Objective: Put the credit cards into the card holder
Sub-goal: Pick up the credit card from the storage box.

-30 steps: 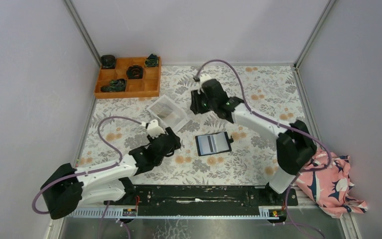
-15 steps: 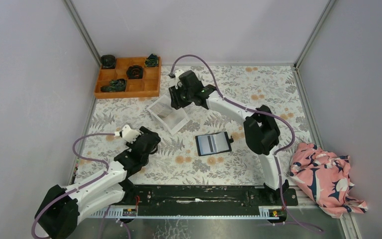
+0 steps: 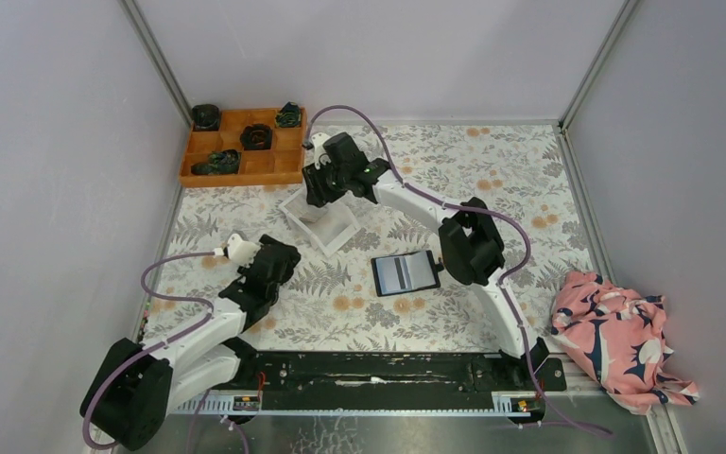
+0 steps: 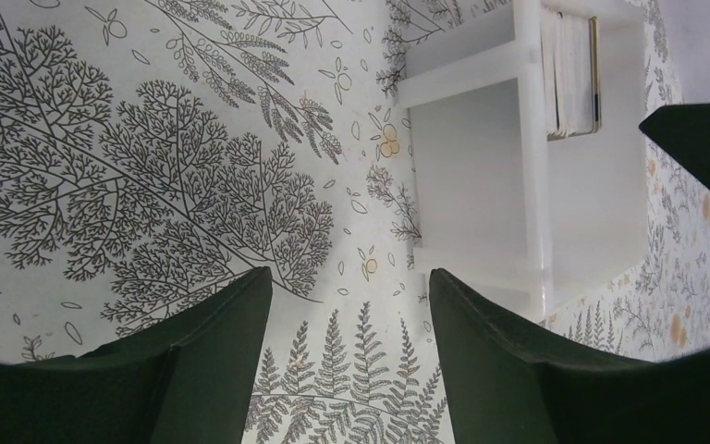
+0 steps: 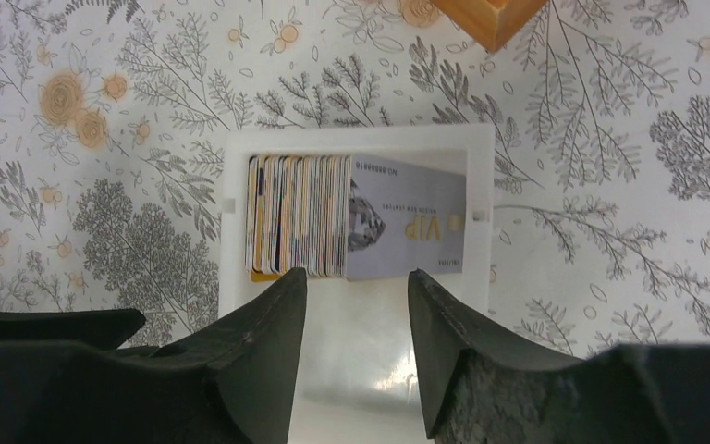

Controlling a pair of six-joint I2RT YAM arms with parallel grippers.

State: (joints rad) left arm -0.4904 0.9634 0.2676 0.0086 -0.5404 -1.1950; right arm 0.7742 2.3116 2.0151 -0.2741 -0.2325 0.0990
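Surface: table (image 3: 492,170) under a leaf-and-flower print cloth, with plain lilac walls on three sides.

1. Orange compartmented box (image 3: 243,147): far left corner, with dark items in several cells. Not part of the task.
2. Left gripper (image 4: 347,287): low over bare cloth, jaws wide, nothing between them. The tray lies ahead of it and to its right.
3. White tray (image 5: 481,148): holds the credit cards (image 5: 300,217), packed on edge in a row. One grey card (image 5: 407,231) leans flat beside the pack, its long axis running across the right wrist view.
4. Right gripper (image 5: 356,282): directly above the tray, jaws moderately apart and empty. The gap lines up with the seam between the pack and the leaning grey card, so closing would likely pinch across the card faces. This arm is much the nearer to the cards.
5. Card holder (image 3: 405,272): lying open on the cloth, well apart from the tray and nearer the arm bases. Whether it already holds a card cannot be told from overhead.
6. Pink patterned cloth (image 3: 624,340): bunched at the near right edge.
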